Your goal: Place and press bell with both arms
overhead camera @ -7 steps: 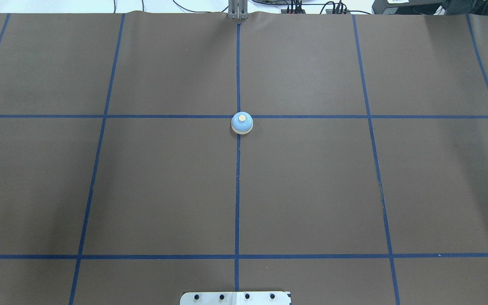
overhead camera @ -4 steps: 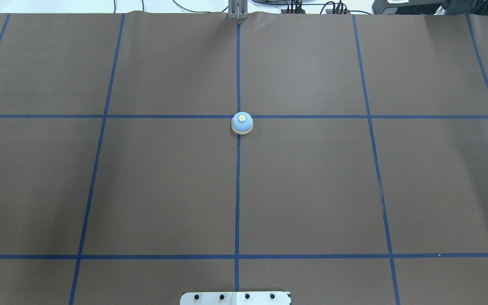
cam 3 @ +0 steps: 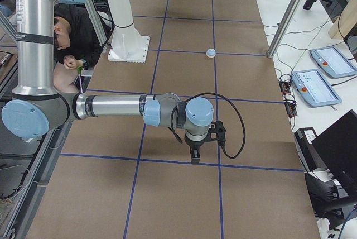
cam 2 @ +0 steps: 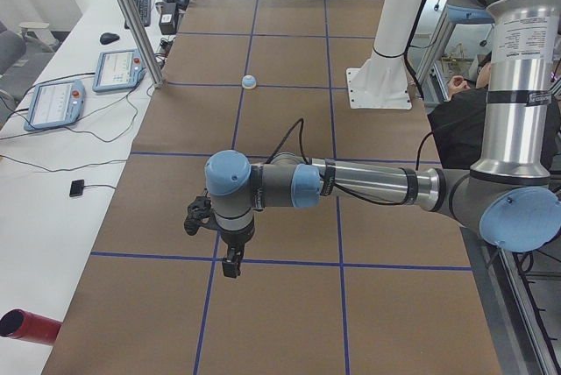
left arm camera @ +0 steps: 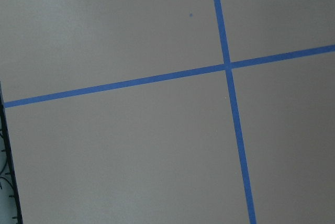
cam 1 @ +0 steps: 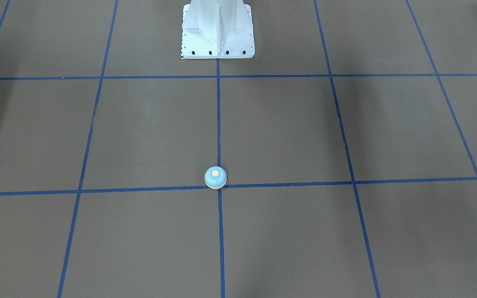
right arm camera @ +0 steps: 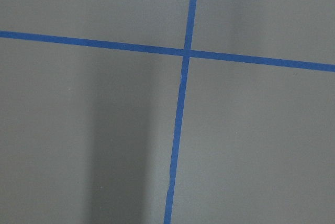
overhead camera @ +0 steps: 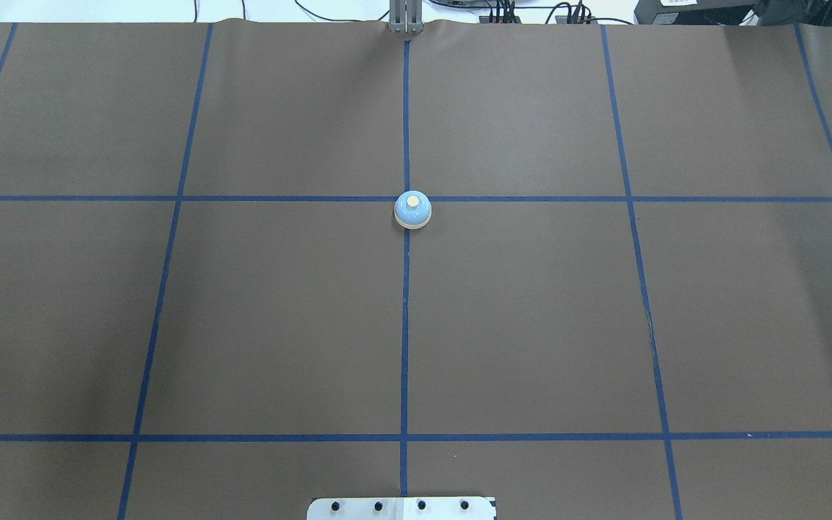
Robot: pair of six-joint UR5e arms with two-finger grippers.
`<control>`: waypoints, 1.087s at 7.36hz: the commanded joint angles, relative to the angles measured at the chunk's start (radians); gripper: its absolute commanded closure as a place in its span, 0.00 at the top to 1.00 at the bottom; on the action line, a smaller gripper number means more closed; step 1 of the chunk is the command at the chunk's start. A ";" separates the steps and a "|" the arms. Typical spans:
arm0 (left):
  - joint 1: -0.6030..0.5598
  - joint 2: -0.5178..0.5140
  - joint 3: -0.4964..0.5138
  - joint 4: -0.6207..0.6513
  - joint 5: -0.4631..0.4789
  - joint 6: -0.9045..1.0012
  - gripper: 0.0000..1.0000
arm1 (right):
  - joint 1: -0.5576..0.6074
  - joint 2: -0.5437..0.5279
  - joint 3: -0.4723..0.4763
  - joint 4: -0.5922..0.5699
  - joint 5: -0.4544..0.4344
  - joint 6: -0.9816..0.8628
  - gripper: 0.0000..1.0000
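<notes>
The light-blue bell [overhead camera: 412, 210] with a cream button stands alone on the brown mat at a crossing of blue tape lines; it also shows in the front-facing view [cam 1: 215, 177] and in both side views [cam 2: 250, 82] [cam 3: 211, 52]. My left gripper [cam 2: 230, 265] hangs above the mat far from the bell, seen only in the exterior left view. My right gripper [cam 3: 194, 155] hangs likewise at the other end, seen only in the exterior right view. I cannot tell whether either is open or shut. The right wrist view shows only mat and tape; the left also shows the mat's edge and a pale strip beyond it.
The white pedestal [cam 1: 218, 33] is bolted at the robot's side of the mat. Teach pendants [cam 2: 118, 68] lie on the white side table beyond a metal post [cam 2: 131, 16]. A red cylinder [cam 2: 26, 327] lies at that table's near end. A person [cam 3: 67, 32] sits behind the robot.
</notes>
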 commanded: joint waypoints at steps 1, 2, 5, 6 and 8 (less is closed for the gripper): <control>0.001 0.028 -0.002 -0.009 -0.001 -0.006 1.00 | 0.000 0.009 -0.002 -0.001 0.014 0.014 1.00; 0.002 0.045 -0.007 -0.046 -0.004 -0.022 1.00 | 0.000 0.008 -0.002 -0.001 0.058 0.022 1.00; 0.019 0.118 -0.013 -0.227 -0.016 -0.153 1.00 | 0.000 -0.001 0.000 0.004 0.082 0.024 1.00; 0.027 0.118 -0.015 -0.226 -0.068 -0.157 1.00 | 0.000 -0.006 0.000 0.008 0.082 0.024 1.00; 0.045 0.115 -0.060 -0.215 -0.082 -0.177 1.00 | 0.000 -0.010 -0.002 0.010 0.082 0.024 1.00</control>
